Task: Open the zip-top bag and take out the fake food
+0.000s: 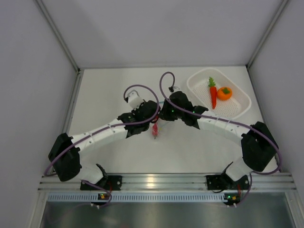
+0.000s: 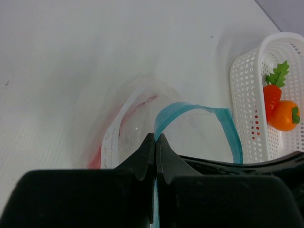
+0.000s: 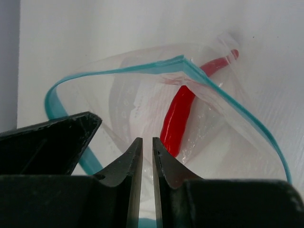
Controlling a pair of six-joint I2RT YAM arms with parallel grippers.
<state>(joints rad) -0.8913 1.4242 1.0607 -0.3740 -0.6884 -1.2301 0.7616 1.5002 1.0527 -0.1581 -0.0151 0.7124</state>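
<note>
The zip-top bag hangs between the two wrists over the table's middle, its mouth spread open. My left gripper is shut on the bag's light blue zip strip. My right gripper is closing over the open mouth and holds nothing yet; only a narrow slit shows between its fingers, and the strip runs beneath them. A red chili pepper lies inside the clear bag, to the right of the right fingertips. The carrot and the orange lie in the basket.
A white perforated basket stands at the back right, close to the right arm's elbow; in the left wrist view this basket stands just right of the bag. Grey walls close in the table on both sides.
</note>
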